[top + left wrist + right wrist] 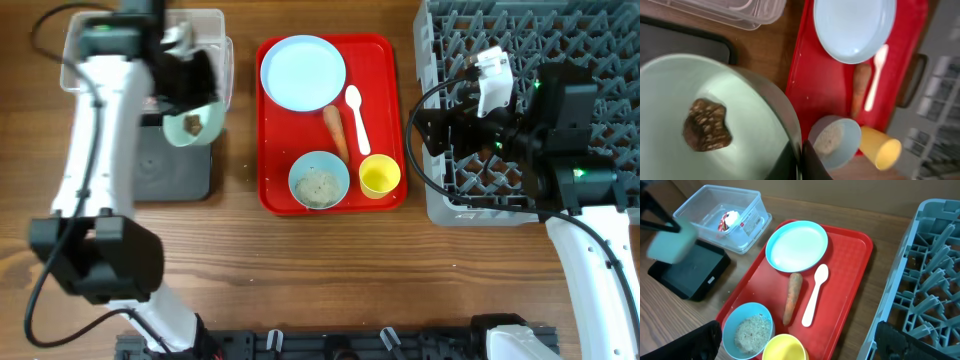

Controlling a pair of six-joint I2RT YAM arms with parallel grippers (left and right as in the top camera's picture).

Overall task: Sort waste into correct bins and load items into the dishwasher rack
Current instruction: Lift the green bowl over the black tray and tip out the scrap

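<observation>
Wooden surface (320, 260) carries everything: two bins on the left, a red tray (385, 60) in the middle, the grey dishwasher rack (600, 30) on the right. The left pincer (801, 155) is clenched on the rim of a pale blue bowl (207, 112), held above the far end of the black bin (170, 175), just beside the clear bin (720, 215). A brown food lump (706, 125) sits in that bowl.

The step in hand looks like emptying this bowl. Since a red wrapper (722, 224) and white tissue (732, 216) lie in the clear bin, the lump probably belongs in the black one. The next move calls for tipping the bowl over the black bin so the lump slides out. The bowl then goes to the rack.

The right pincer (420, 125) hangs over the rack's left edge, released and holding nothing.

Each bin bears a small white sticker; neither can be read.
</observation>
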